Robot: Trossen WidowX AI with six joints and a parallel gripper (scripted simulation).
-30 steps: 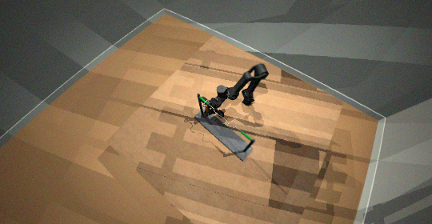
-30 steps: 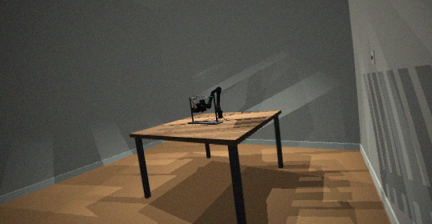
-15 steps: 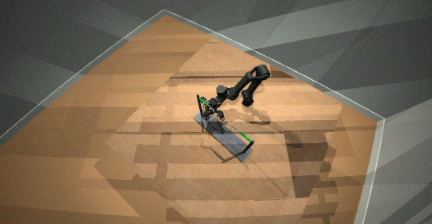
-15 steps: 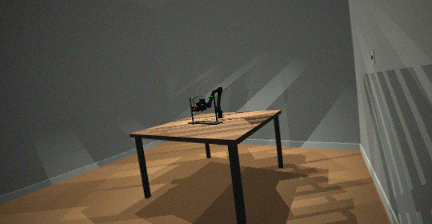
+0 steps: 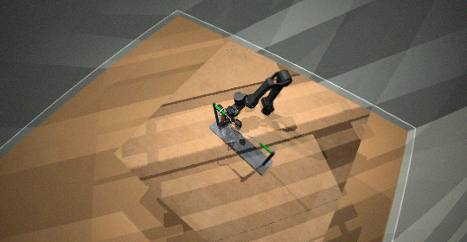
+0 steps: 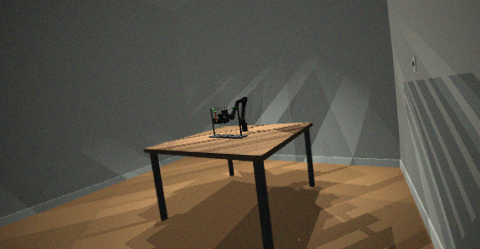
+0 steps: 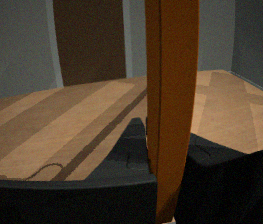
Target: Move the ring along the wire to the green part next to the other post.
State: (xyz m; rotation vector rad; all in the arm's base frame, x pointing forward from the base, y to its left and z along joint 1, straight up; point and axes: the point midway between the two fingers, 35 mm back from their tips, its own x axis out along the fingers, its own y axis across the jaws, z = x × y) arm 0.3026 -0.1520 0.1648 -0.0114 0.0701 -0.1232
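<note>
The orange handle [image 5: 223, 117] [image 6: 216, 116] [image 7: 173, 75] stands upright below its pale ring [image 5: 222, 111]. The ring is around the wire at the green part [image 5: 218, 108] by the left post [image 5: 214, 114] in the top view. My gripper [image 5: 223, 121] [image 7: 142, 125] is shut on the handle, with a dark finger on each side of it in the wrist view. The other green part [image 5: 266, 148] is beside the right post [image 5: 268, 158]. The thin grey wire runs between the green parts. Any small gap between ring and wire is too small to tell.
A grey base plate [image 5: 255, 160] [image 6: 225, 136] carries both posts on the wooden table [image 6: 231, 151]. My arm [image 5: 259, 95] [image 6: 242, 108] reaches over from the side opposite the plate's front, close to the left post. Striped shadows cross the scene.
</note>
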